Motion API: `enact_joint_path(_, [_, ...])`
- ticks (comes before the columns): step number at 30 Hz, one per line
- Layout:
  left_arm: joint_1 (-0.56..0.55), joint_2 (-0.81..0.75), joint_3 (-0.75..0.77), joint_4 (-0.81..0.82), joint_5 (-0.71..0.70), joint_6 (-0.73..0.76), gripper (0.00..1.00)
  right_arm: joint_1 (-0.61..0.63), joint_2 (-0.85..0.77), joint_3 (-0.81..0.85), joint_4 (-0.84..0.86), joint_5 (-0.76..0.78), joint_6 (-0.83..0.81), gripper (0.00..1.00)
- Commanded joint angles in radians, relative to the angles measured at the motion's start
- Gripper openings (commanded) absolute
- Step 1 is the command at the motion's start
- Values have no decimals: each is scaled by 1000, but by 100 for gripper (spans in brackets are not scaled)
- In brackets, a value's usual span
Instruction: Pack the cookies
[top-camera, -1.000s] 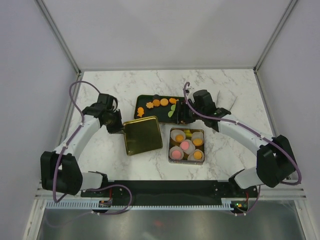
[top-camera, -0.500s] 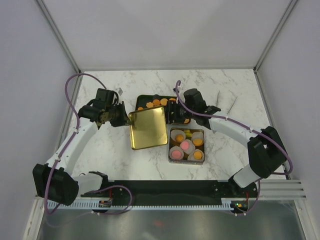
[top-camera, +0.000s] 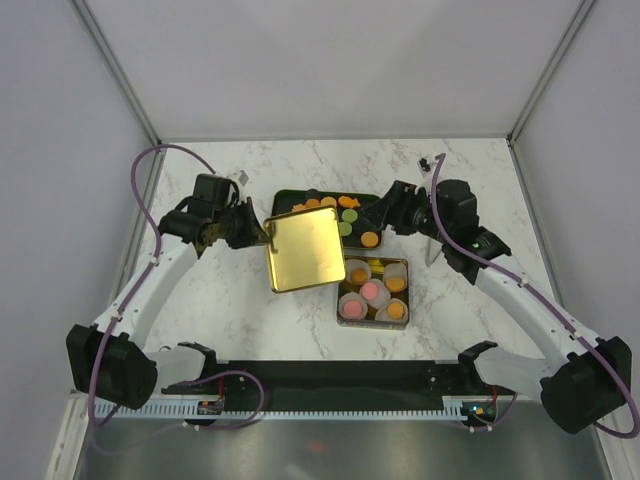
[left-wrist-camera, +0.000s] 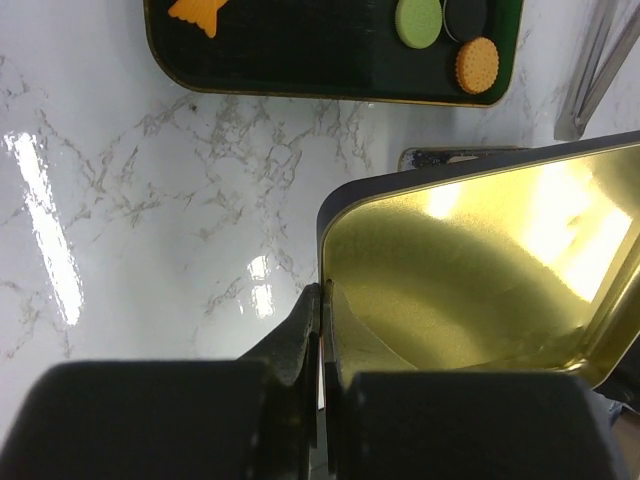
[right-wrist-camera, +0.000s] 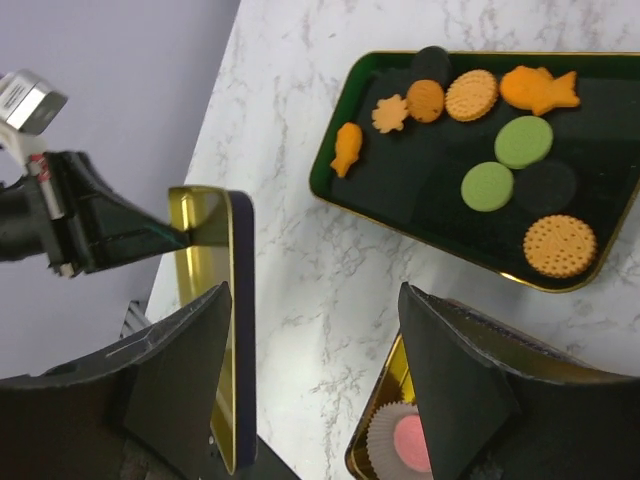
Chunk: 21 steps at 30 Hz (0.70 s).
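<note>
Marble table (top-camera: 220, 300) under everything. The gold lid (top-camera: 306, 250) is lifted and tilted, overlapping the near edge of the dark tray (top-camera: 283, 203) and a corner of the tin (top-camera: 407, 292); the right wrist camera catches that lid nearly edge-on. The left wrist view shows the grip: the left gripper (left-wrist-camera: 322, 300) pinches the lid's rim. The right gripper (right-wrist-camera: 312, 295) hangs spread wide, holding nothing. The cookies (right-wrist-camera: 560, 245) lie loose on the tray, orange, green, a fish. The top view shows more of them sitting in paper cups (top-camera: 397, 271) in the tin.
</note>
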Motion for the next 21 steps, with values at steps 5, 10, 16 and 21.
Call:
enact_joint_path(5, [-39, 49, 0, 95, 59, -37, 2, 104, 57, 40, 38, -82, -53, 78])
enact_joint_path(10, [-79, 61, 7, 121, 60, -52, 2, 126, 113, 51, 39, -72, -62, 78])
enact_joint_path(16, [-122, 70, 4, 176, 48, -69, 2, 126, 186, 86, 53, -120, -57, 74])
enact_joint_path(21, [-176, 73, 6, 221, -18, -75, 2, 124, 209, 117, 29, -126, -43, 51])
